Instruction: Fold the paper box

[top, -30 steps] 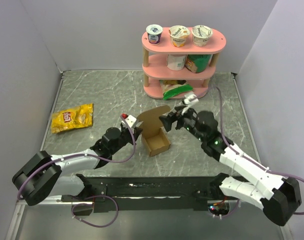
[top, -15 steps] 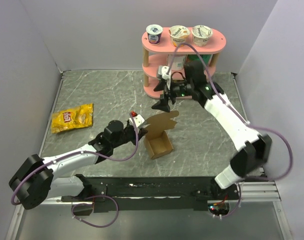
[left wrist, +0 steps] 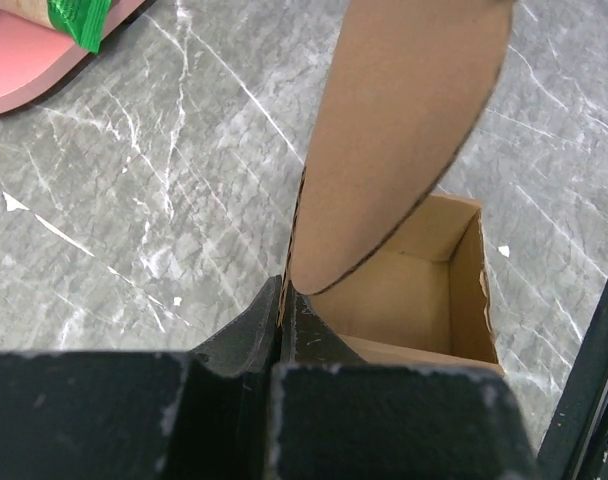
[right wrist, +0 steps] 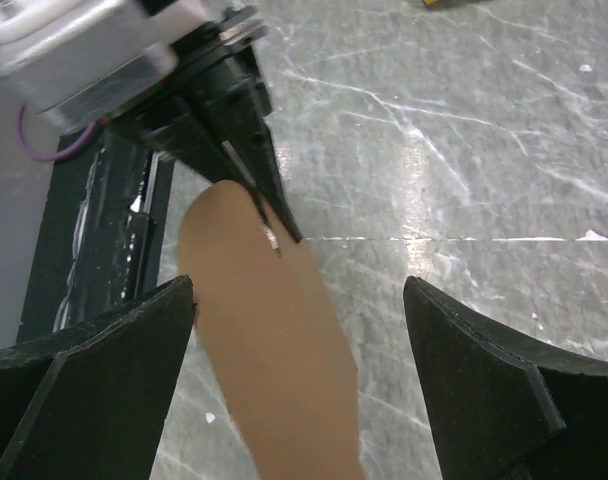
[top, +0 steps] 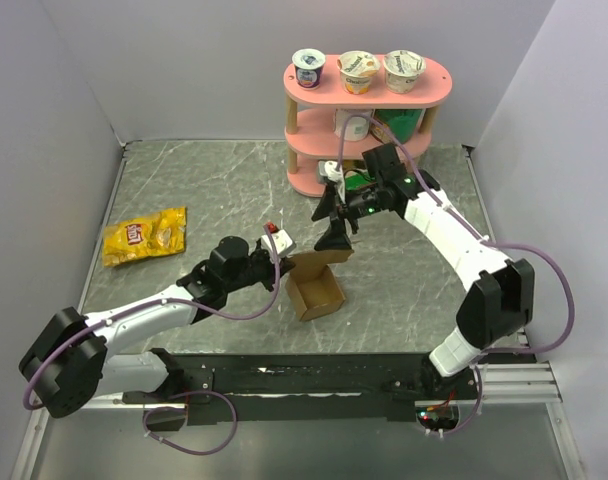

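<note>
1. Moved: the right arm, low at the right of the paper box [top: 319, 293] a second ago, swung up toward the pink shelf [top: 369, 99] and now hangs over the box. Lid flap [left wrist: 404, 140] leans lower across the opening than before. Left arm barely shifted.
2. Left of frame, on the desk [top: 204, 190]: yellow snack bag [top: 144, 236] lying flat, well apart from the work. Red logo, too small to read.
3. Left fingers [left wrist: 274, 320]: pressed shut on the box's wall at the foot of the flap, steadying the box.
4. Box: centre of the top view, just above the arms' bases, upright, inside bare. Walls are up; only the rounded flap stands free. Plain brown, no print.
5. Right fingers [top: 334, 236]: spread wide, holding nothing, just above the flap. Wrist view shows the flap running between them; contact uncertain.
6. Upper right: shelf carries three lidded cups [top: 358, 70] on top, packets below. Lids are printed, wording not legible.
7. Step in hand, as I judge it: closing the lid. Next move calls for the right fingers to press the flap down over the opening and tuck its rounded end inside the opposite wall, with the left holding firm clear of the hinge.
</note>
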